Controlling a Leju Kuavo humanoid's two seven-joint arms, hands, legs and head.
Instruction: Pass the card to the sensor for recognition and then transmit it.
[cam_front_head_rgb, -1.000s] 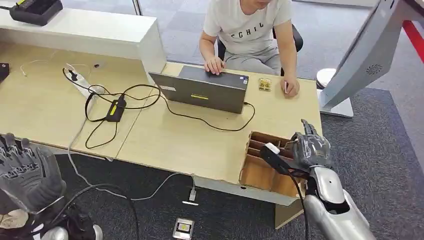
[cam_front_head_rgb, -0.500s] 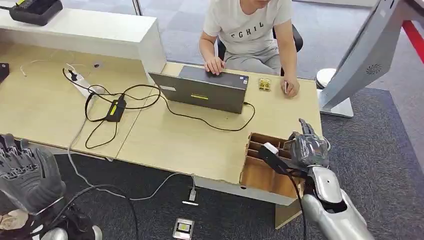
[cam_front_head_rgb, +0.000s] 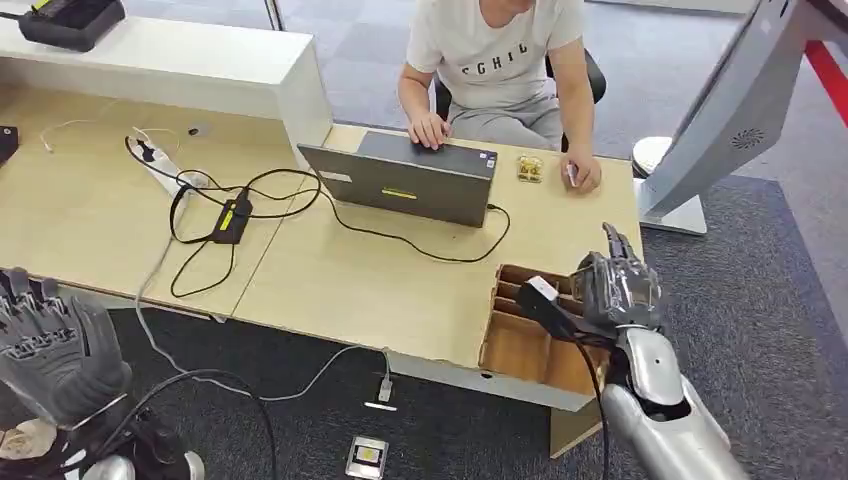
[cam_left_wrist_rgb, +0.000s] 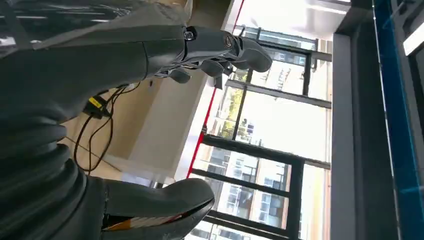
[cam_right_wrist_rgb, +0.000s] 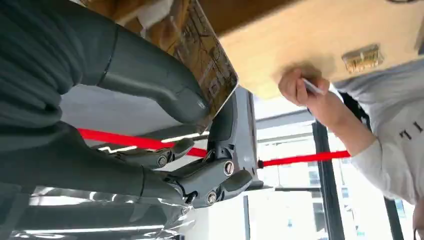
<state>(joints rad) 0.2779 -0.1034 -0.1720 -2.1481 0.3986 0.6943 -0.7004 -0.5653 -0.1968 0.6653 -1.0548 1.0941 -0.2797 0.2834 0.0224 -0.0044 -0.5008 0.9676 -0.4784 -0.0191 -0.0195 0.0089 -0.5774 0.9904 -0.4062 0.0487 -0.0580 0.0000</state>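
Gripping the card (cam_right_wrist_rgb: 207, 60), the right hand (cam_front_head_rgb: 617, 290) has lifted slightly above the box (cam_front_head_rgb: 520, 345).

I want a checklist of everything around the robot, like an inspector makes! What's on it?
Surface: pale wooden desk, white counter behind.
Job's things: card pinched in the right hand, above the cardboard divider box.
Clutter: laptop, small yellow item.
Hands: left hand raised, fingers apart, holds nothing.
Cables: black loops on the desk, white power strip, more cable on the floor.
Surroundings: seated person, grey carpet, grey stand.
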